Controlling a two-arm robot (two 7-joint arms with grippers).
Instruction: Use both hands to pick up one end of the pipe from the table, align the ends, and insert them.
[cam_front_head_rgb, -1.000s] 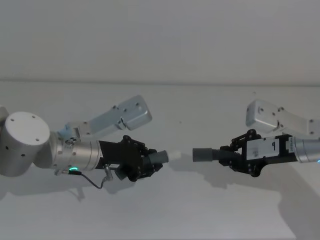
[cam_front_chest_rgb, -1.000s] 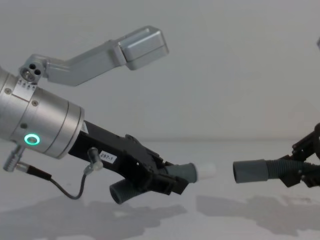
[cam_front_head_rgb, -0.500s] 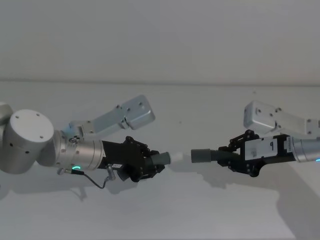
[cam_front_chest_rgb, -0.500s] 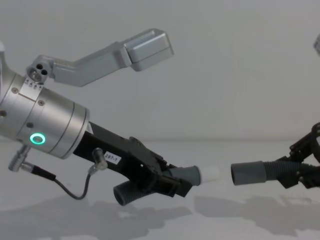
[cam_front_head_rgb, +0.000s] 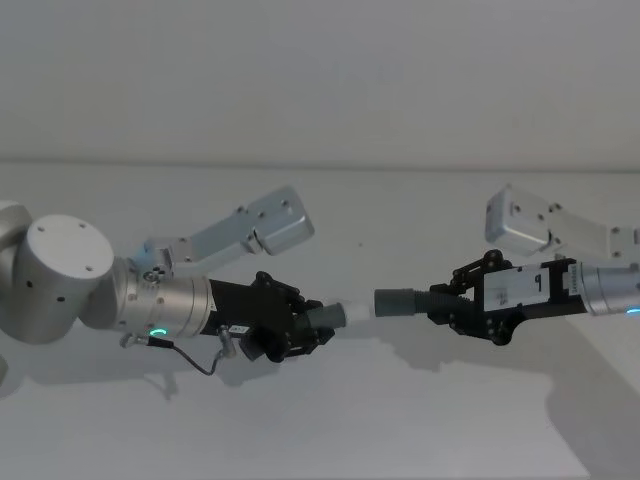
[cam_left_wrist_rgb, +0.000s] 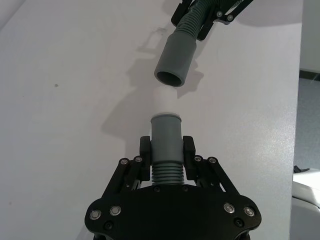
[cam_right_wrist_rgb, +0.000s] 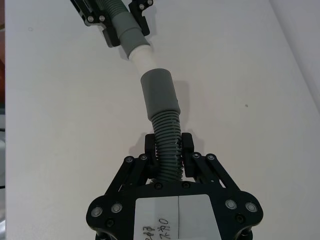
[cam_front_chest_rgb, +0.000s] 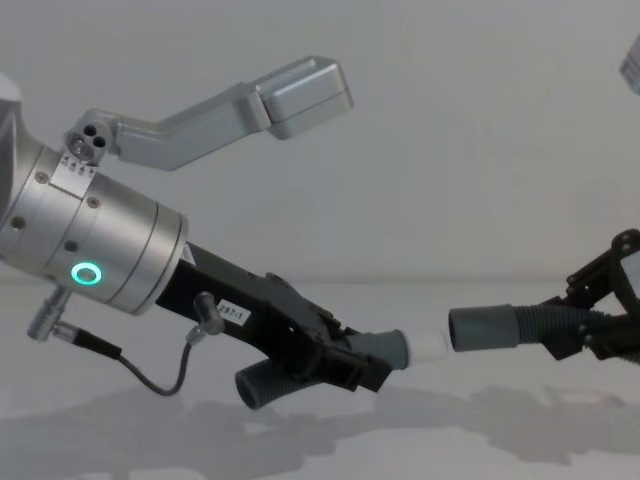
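My left gripper (cam_front_head_rgb: 312, 327) is shut on the short dark grey tube (cam_front_head_rgb: 328, 317), held above the white table (cam_front_head_rgb: 400, 420). The tube's whitish tip (cam_front_head_rgb: 358, 309) points right. From the right, my right gripper (cam_front_head_rgb: 452, 301) is shut on the ribbed hose (cam_right_wrist_rgb: 166, 135), whose smooth cuff (cam_front_head_rgb: 397, 300) points left. The two ends stand roughly in line, with the tip (cam_front_chest_rgb: 428, 345) right at the cuff's mouth (cam_front_chest_rgb: 480, 327). Whether it has entered I cannot tell. The left wrist view looks along the tube (cam_left_wrist_rgb: 165, 135) to the open cuff (cam_left_wrist_rgb: 175, 57).
Silver housings stick up above both wrists (cam_front_head_rgb: 270, 225) (cam_front_head_rgb: 520, 225). A thin black cable (cam_front_head_rgb: 190, 360) loops under the left arm. The table's far edge (cam_front_head_rgb: 320, 165) meets a plain wall, and its side edge (cam_left_wrist_rgb: 300, 100) runs beside the right arm.
Both grippers have moved toward each other. The gap between the whitish tip and the cuff has closed, and the tip now reaches the cuff's mouth.
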